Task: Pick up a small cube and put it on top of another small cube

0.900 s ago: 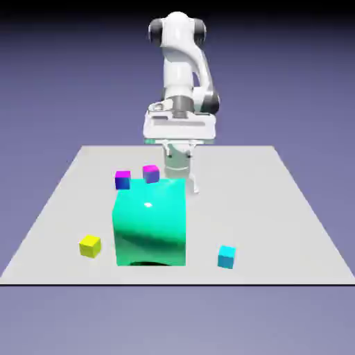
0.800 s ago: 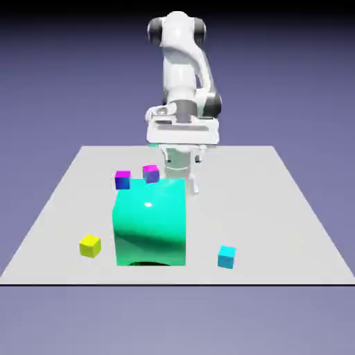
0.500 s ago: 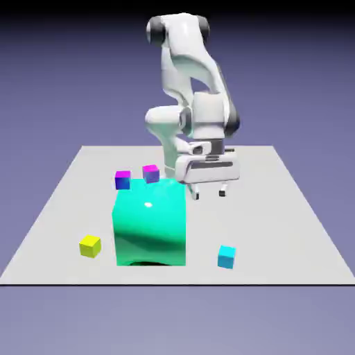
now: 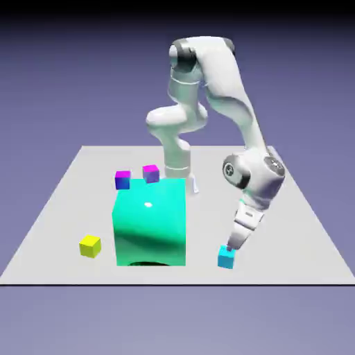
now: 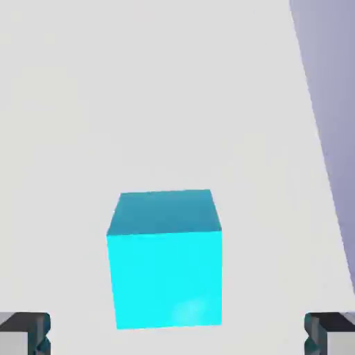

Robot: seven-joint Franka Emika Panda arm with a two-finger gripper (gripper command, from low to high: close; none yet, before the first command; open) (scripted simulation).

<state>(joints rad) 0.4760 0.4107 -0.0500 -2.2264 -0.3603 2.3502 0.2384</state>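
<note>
Nearest the table's [image 4: 291,208] front edge, toward its front-right corner, sat the small cyan cube [image 4: 226,257], and the gripper [image 4: 228,247] was right down over it, tilted in from above. In the hand view the cube [image 5: 166,267] sat between the two finger tips [image 5: 24,331], which were spread wide and well clear of its sides, so nothing was grabbed. I'd say lower a touch more so the pads straddle the side faces, square up, then squeeze slowly. The yellow cube [image 4: 89,245] sat by the front-left corner, the big green rounded block mid-table, two magenta-topped blue cubes [image 4: 123,179] behind it.
</note>
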